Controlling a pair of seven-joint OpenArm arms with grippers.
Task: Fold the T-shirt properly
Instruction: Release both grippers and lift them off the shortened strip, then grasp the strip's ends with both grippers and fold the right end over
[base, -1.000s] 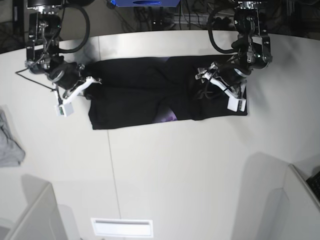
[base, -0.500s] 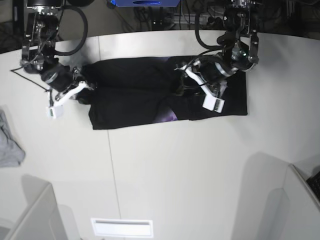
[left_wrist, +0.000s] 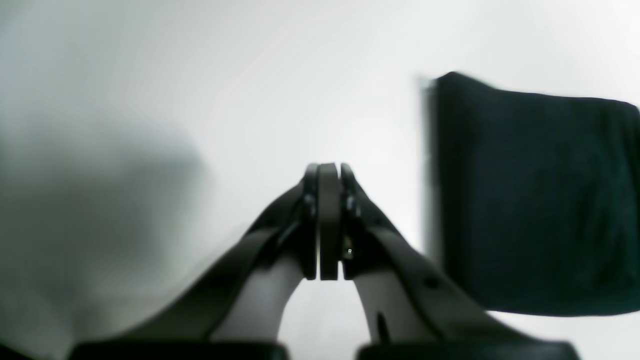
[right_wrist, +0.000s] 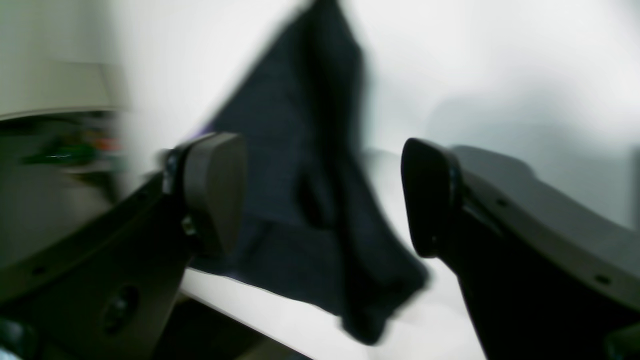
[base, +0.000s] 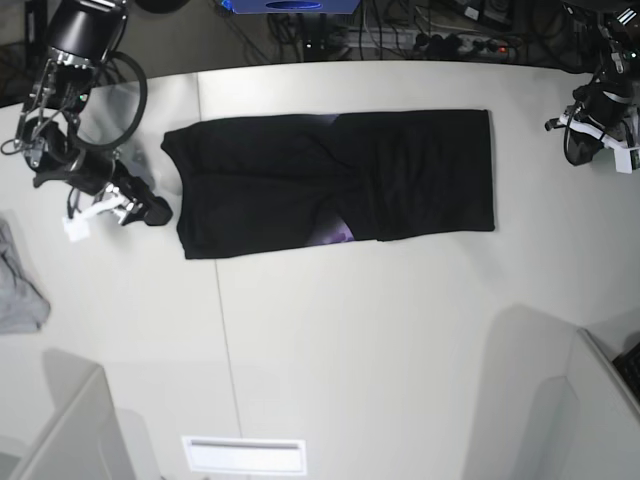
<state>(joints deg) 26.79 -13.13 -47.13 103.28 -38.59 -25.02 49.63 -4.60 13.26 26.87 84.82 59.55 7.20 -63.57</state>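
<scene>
One black T-shirt (base: 330, 185) lies on one white table (base: 350, 340). One light-grey cloth (base: 20, 290) sits at the left edge. Two grippers show: one left (base: 600, 130), one right (base: 150, 212).

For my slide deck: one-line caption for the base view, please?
Black T-shirt folded into a long band on the white table; both arms off it, right gripper open, left gripper shut.

The left gripper (left_wrist: 328, 172) fills the lower middle of the view, its 2 dark fingers (left_wrist: 350, 200) pressed flat together with nothing between them. At 3 o'clock from the fingertips lies the black T-shirt (left_wrist: 535, 200), flat on the white table (left_wrist: 250, 75), its straight edge well apart from the gripper. A soft grey shadow sits at 9 o'clock.
</scene>
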